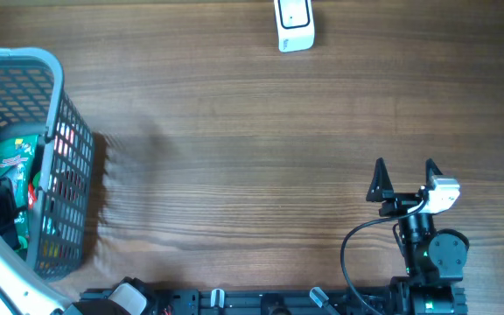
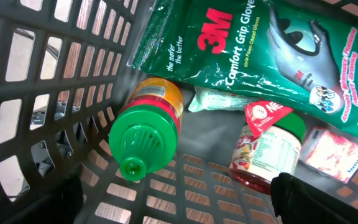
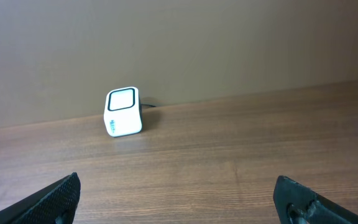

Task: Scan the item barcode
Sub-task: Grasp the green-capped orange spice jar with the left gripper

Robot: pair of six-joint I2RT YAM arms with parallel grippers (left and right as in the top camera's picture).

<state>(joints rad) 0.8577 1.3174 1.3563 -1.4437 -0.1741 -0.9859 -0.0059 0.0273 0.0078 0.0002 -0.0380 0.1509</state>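
**A:** Where's the left gripper (image 2: 176, 194)?

**B:** Down inside the basket (image 1: 57, 105), 9 o'clock on the table (image 1: 234, 157). The jaws are spread wide with nothing between them. It looks like it's lining up a pick.

**A:** Which item?

**B:** My guess is the bottle (image 2: 148, 127) with the green cap. It's standing upright, cap towards the wrist camera, and sits closest to the gap between the fingers. Its far end tucks under the glove pack (image 2: 260, 56), which slants across 12 to 3 o'clock in that view. The jar (image 2: 269, 149) lies at 4 o'clock and is on its side. Everything's loose in there, so nothing is posed for a grab.

**A:** Any barcode showing?

**B:** I can't find one on any of them, the labels are too small and skewed to read. It'll probably need turning once it's lifted.

**A:** Scanner?

**B:** The scanner (image 1: 295, 26) is at 12 o'clock on the far edge, well apart from the basket. In the right wrist view its window (image 3: 122, 99) faces back towards the arms, so an item can be shown to it from this side.

**A:** Right gripper (image 1: 405, 171)?

**B:** It's at 4 o'clock, jaws wide, empty and pointed at the scanner. It's clear of the path from basket to scanner, and I'd say it's placed to take a handover if one is needed.
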